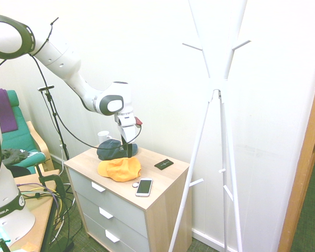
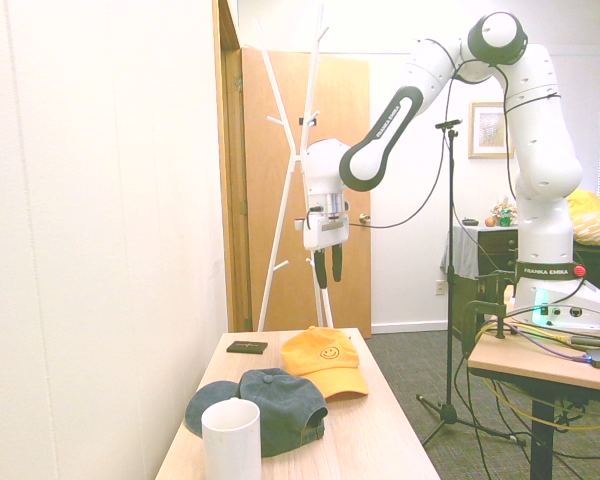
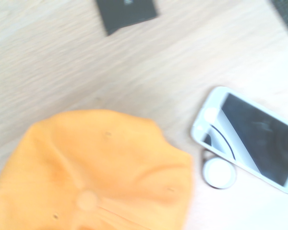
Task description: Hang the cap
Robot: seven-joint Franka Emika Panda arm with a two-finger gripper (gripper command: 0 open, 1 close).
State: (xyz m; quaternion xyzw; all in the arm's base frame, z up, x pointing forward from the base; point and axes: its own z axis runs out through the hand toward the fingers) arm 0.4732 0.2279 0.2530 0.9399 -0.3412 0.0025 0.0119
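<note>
- Orange-yellow cap (image 2: 320, 356) right there on the chest of drawers (image 1: 147, 202), off the hooks, crown up, smiley face showing in the second exterior view!
- Biggest on the floor: the white coat rack (image 1: 228, 131), standing tall beside the chest, slim pegs poking out at high and low levels.
- White arm (image 2: 385, 135) reaching out over the chest, elbow bent, wrist angled down.
- The chest itself, pale wood on top, grey drawer fronts, white handles, carrying the whole line-up.
- Dark navy-blue cap (image 2: 280, 405), near the orange-yellow one, brim turned towards the wall.
- And the pincer (image 2: 330, 284)! It hangs above the chest, pointing down, fingers apart with a gap between them, nothing in its hold.
- White mug (image 2: 232, 440), upright, close by the navy-blue cap.
- White phone (image 1: 144, 187), lying flat near the orange-yellow cap, dark screen up.
- Flat black item (image 1: 164, 164), near the chest's edge; its print is too small to read.
- Smallest of all, a pale round disc (image 3: 219, 173), right up beside the phone.
</note>
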